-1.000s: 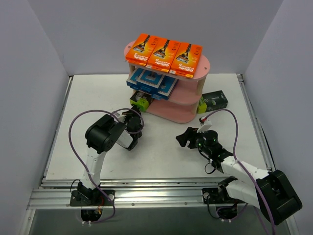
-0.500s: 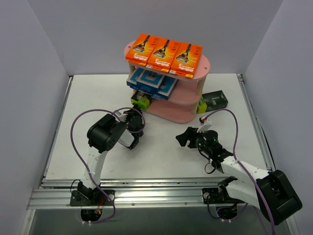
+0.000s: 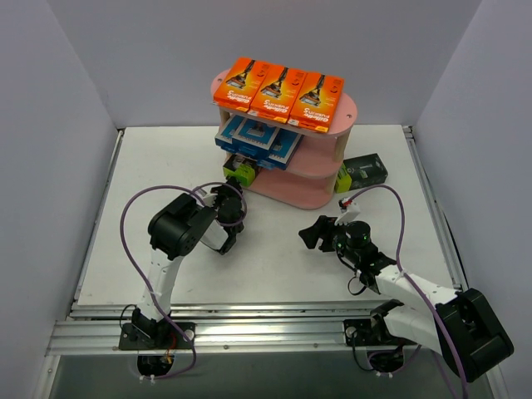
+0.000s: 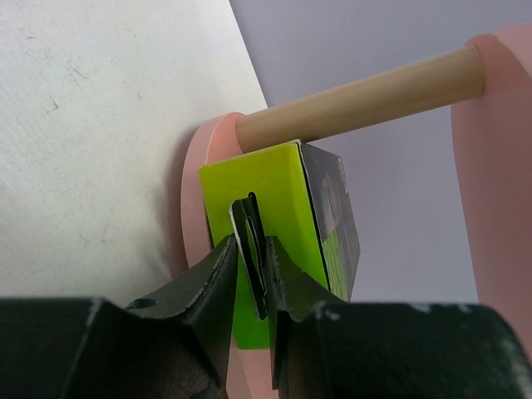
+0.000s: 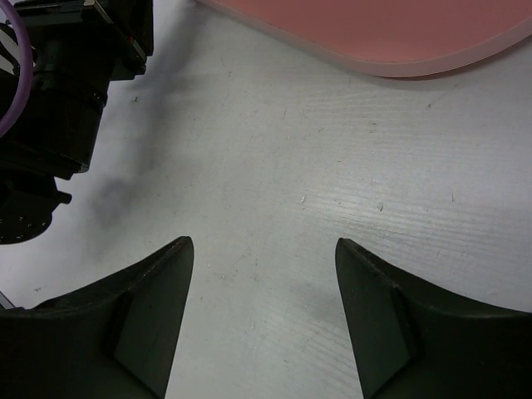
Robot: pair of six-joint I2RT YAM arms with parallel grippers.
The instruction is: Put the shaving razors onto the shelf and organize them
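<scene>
**A:** Where is the black-and-lime pack (image 4: 278,195)?

**B:** At the left front end of the pink shelf (image 3: 312,195), on the bottom board, just under a wooden post (image 4: 357,100). Its lime end faces outward towards the left arm. The black body runs back between the bottom and middle boards, so the long axis points into the shelf.

**A:** And the left gripper (image 4: 253,262)?

**B:** It is right at that lime end. The jaws are narrow, with the pack's thin hang tab standing between them. I cannot tell whether the pads pinch the tab or only flank it.

**A:** The right gripper (image 5: 262,249)?

**B:** Its jaws are wide apart and hold nothing. It hangs over the bare table (image 3: 166,166), in front of the shelf's front rim.

**A:** Other packs?

**B:** Three orange packs (image 3: 279,90) lie side by side on the top board, with their long axes running front to back and slightly skewed. Blue-and-white packs (image 3: 256,137) sit on the middle board. A second black pack (image 3: 364,171) lies flat on the table just beside the shelf's right end. Its long axis runs roughly left to right, and its lime end is nearest the shelf.
</scene>
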